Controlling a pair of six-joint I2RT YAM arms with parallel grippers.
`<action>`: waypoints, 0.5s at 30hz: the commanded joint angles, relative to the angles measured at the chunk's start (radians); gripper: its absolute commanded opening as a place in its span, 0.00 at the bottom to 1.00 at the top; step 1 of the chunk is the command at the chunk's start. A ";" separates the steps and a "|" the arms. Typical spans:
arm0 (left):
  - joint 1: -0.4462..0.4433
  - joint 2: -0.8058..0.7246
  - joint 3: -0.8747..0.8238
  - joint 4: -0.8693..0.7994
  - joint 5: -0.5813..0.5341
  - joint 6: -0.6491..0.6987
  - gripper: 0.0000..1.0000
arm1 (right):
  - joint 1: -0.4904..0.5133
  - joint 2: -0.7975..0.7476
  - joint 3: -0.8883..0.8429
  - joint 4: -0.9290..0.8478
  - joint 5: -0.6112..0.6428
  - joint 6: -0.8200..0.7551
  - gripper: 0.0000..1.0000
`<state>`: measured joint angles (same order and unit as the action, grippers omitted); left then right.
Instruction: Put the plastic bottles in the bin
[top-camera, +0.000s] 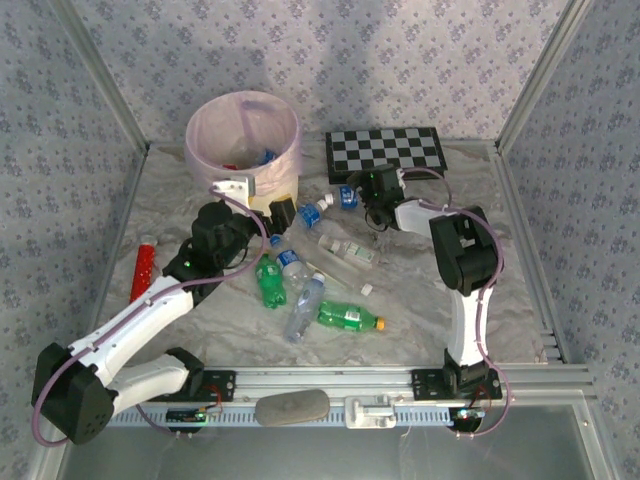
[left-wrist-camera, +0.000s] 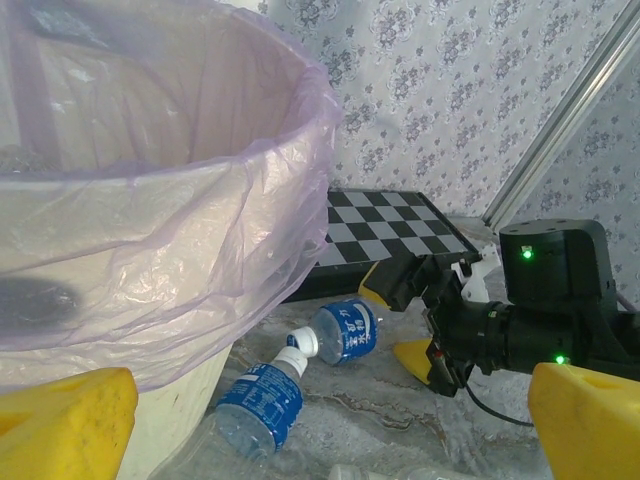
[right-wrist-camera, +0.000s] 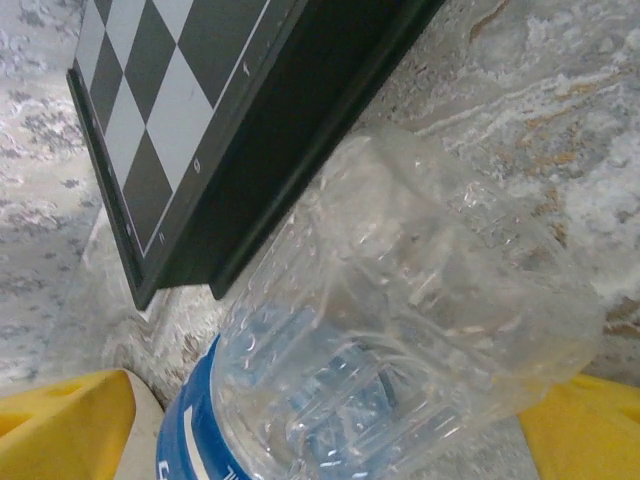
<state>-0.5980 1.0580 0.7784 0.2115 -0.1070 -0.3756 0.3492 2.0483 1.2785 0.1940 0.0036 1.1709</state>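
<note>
Seen from above, a crumpled pale cloth covers the surface (top-camera: 170, 185), with patterned walls and metal posts along its left, back and right sides.

At far left, a red-wrapped plastic bottle with a white top (top-camera: 143, 268) lies alone beside the wall. Right of it, at the back, stands the round cream bin lined with a translucent pink bag (top-camera: 285, 165). A few blue-labelled bottles lie inside, so the task looks begun but far from done.

The left arm's yellow fingers (left-wrist-camera: 60, 425) sit high, just beside the bin's wall, spread wide and holding nothing. A clear bottle with a blue label (left-wrist-camera: 262, 400) lies on the cloth ahead of them.

In the middle, about seven plastic bottles lie scattered close together, among them a green one (top-camera: 270, 283) and a green one with an orange cap (top-camera: 350, 317).

Further right, the right arm's yellow fingers (right-wrist-camera: 60, 425) are spread wide on either side of a clear, blue-labelled bottle (right-wrist-camera: 400, 330), not visibly squeezing it. That bottle lies just beside the edge of a flat black-and-white chessboard (right-wrist-camera: 160, 110), leaving little room on that side. The bin's tall rim calls for a high lift. The cloth at far right is open.
</note>
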 joint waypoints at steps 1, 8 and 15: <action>-0.004 -0.013 -0.004 0.015 -0.023 0.008 1.00 | -0.009 0.049 0.032 0.054 0.011 0.093 0.98; -0.004 -0.016 -0.005 0.014 -0.036 0.007 1.00 | -0.021 0.103 0.044 0.090 0.033 0.144 0.91; -0.004 -0.012 -0.008 0.016 -0.042 0.006 1.00 | -0.031 0.151 0.055 0.126 0.010 0.164 0.82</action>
<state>-0.5980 1.0580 0.7750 0.2111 -0.1291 -0.3759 0.3294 2.1231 1.3167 0.2790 0.0097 1.3048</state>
